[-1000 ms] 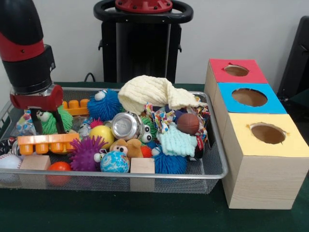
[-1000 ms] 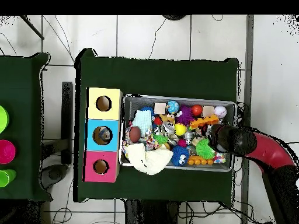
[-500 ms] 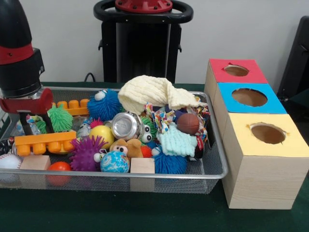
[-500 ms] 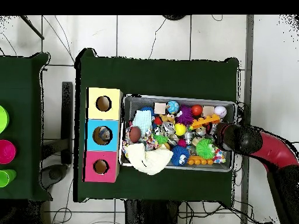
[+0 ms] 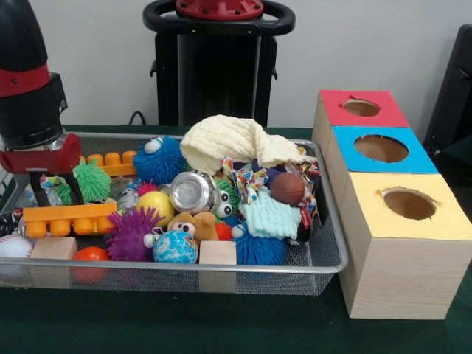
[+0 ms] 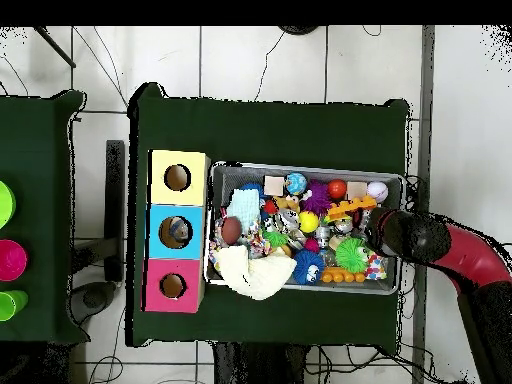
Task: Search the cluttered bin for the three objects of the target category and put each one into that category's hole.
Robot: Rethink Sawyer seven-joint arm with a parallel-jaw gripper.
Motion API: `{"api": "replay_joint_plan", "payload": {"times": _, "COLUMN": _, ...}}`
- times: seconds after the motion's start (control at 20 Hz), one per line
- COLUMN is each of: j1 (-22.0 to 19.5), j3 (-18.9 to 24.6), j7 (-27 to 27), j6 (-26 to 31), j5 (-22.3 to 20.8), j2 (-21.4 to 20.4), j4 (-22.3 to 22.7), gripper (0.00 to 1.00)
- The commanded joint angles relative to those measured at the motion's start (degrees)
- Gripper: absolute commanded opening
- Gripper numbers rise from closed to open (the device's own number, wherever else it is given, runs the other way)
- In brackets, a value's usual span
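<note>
A wire mesh bin [image 5: 221,268] holds a heap of toys. My gripper [image 5: 55,193] hangs at the bin's left end, under the red and black wrist. Its two dark fingers stand apart, open, and dip behind a long orange toy brick [image 5: 70,219]; I cannot see whether they touch it. A green spiky ball [image 5: 92,181] lies just right of the fingers. In the overhead view the arm [image 6: 410,238] covers the gripper at the bin's right end, beside the orange brick [image 6: 350,208]. Three boxes with holes stand next to the bin: red [image 5: 361,108], blue [image 5: 380,148], yellow [image 5: 409,203].
The heap includes a pale yellow cloth [image 5: 228,144], a silver can [image 5: 190,192], a brown ball [image 5: 287,188], a blue spiky ball [image 5: 161,158], a purple spiky ball [image 5: 131,234], two wooden cubes [image 5: 217,253], a baseball [image 5: 13,247] and a second orange brick [image 5: 110,164].
The gripper moved left along the bin, uncovering the green spiky ball. The orange brick shifted a little left and levelled. Since half a second ago, almost nothing moved.
</note>
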Motion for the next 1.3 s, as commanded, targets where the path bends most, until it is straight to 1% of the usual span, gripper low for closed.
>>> {"api": "replay_joint_plan", "payload": {"times": 0.05, "j1": -0.5, "j3": 3.4, "j7": -15.8, "j6": 7.4, "j5": -2.6, "j2": -0.7, "j4": 0.4, "gripper": 1.00}}
{"api": "replay_joint_plan", "payload": {"times": 0.25, "j1": -0.5, "j3": 3.2, "j7": -15.8, "j6": 8.8, "j5": -2.1, "j2": -2.3, "j4": 1.2, "gripper": 1.00}}
{"api": "replay_joint_plan", "payload": {"times": 0.4, "j1": -1.2, "j3": 3.3, "j7": -16.3, "j6": 9.6, "j5": -1.9, "j2": -4.7, "j4": 2.8, "gripper": 1.00}}
{"api": "replay_joint_plan", "payload": {"times": 0.75, "j1": -2.5, "j3": 3.1, "j7": -17.9, "j6": 11.5, "j5": -2.6, "j2": -6.8, "j4": 2.7, "gripper": 1.00}}
{"api": "replay_joint_plan", "payload": {"times": 1.0, "j1": -4.0, "j3": 2.7, "j7": -17.2, "j6": 9.1, "j5": -4.1, "j2": -6.4, "j4": 4.7, "gripper": 1.00}}
{"api": "replay_joint_plan", "payload": {"times": 1.3, "j1": -4.5, "j3": 1.8, "j7": -14.3, "j6": 5.1, "j5": -6.0, "j2": -5.9, "j4": 7.4, "gripper": 1.00}}
